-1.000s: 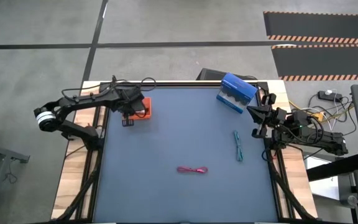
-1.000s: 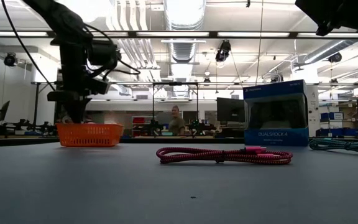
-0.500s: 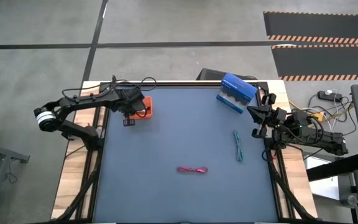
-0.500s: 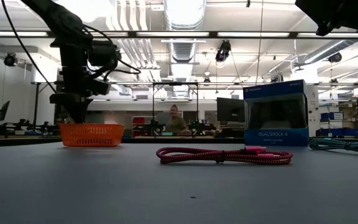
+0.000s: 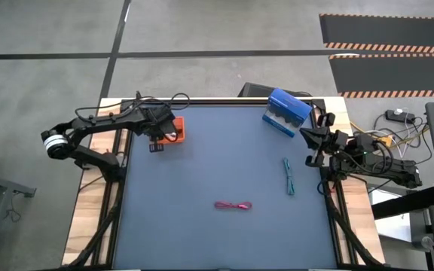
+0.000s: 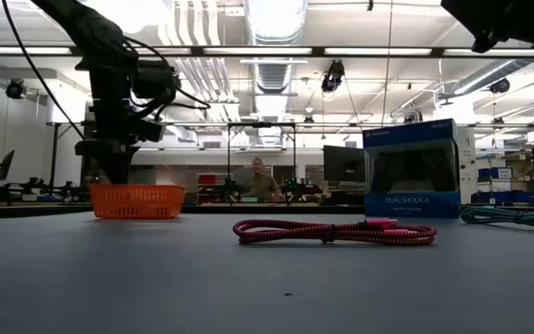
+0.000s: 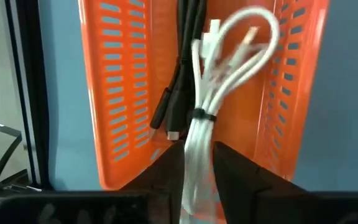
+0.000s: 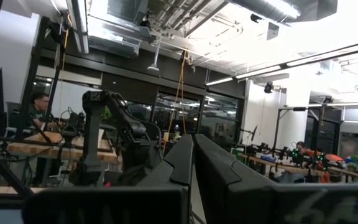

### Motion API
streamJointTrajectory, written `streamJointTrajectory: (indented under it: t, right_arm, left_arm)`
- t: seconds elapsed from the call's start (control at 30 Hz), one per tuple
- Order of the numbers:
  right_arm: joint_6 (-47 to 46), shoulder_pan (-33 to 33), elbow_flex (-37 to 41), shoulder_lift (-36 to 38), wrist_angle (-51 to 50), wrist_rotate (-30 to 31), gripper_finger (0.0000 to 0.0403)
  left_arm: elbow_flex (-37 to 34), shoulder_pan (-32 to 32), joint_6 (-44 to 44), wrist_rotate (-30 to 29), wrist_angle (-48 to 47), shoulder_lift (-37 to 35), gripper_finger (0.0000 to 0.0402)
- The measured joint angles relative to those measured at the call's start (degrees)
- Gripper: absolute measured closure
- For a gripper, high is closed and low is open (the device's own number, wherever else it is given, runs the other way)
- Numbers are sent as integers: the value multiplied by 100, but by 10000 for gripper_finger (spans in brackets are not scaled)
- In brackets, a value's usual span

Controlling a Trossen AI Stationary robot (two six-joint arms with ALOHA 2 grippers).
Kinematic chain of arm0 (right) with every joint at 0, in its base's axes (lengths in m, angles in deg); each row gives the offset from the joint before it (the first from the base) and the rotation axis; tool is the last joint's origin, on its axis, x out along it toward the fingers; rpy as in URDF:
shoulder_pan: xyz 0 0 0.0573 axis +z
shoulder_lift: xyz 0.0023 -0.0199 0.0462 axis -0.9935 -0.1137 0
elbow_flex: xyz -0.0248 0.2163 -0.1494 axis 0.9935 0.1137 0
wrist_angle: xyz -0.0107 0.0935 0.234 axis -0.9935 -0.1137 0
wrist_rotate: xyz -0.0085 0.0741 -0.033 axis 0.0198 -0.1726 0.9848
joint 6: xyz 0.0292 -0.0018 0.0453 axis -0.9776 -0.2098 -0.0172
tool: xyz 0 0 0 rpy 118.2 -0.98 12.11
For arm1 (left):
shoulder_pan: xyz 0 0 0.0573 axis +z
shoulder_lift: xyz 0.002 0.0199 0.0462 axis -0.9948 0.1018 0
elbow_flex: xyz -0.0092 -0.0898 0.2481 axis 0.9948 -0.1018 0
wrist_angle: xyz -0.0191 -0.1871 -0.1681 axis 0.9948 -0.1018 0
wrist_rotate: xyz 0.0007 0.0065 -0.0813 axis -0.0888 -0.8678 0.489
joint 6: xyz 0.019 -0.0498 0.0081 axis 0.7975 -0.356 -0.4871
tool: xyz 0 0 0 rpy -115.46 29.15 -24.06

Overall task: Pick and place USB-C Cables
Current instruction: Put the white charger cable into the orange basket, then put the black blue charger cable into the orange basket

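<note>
Left gripper (image 7: 197,165), above the orange tray (image 5: 173,130) at the worktop's far left corner, releases the white cable (image 7: 211,93); a black cable (image 7: 180,74) lies half-hidden inside. Right gripper (image 8: 193,163), fingers together, waits at the right edge. Teal cable (image 5: 288,177) lies near that edge; pink cable (image 5: 233,205) toward the front.

The blue-grey table (image 5: 202,173) is mostly open mat. Near its front middle lies a red-pink cable (image 5: 233,205); a teal cable (image 5: 288,176) lies well apart, toward the right edge. A blue box (image 5: 285,111) stands at the far right corner. At the far left corner, the left gripper (image 5: 155,143) hangs over an orange tray (image 5: 176,129), blocking access from above.
</note>
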Motion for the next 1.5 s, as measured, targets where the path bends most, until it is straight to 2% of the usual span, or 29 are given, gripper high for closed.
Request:
streamJointTrajectory:
  t: [0.23, 0.5, 0.7, 0.87, 1.1, 1.27, 1.5]
  right_arm:
    - [-46, -2, 0, 0, -10, 0, 394]
    - [-98, -1, 0, 0, -22, 0, 394]
    - [-270, -2, 0, 0, -19, 0, 394]
    - [-1062, 0, 0, 0, -300, -46, 394]
    - [-2501, 2, 2, -190, -788, -811, 394]
    - [-3181, 13, 2, -660, -780, -816, 394]
    - [-4243, 13, 4, -1528, -785, -810, 394]
  left_arm:
    - [25, 0, 15, -43, 65, 0, 324]
    - [384, -13, 5, -84, 88, -184, 323]
    - [481, -46, -942, 89, 631, -506, 323]
    - [427, -269, -1578, 524, 1232, -805, 324]
    - [422, -629, -1639, 584, 2585, -970, 324]
    - [415, -775, -1641, 584, 3629, -979, 324]
    - [411, -883, -1630, 600, 4182, -944, 324]
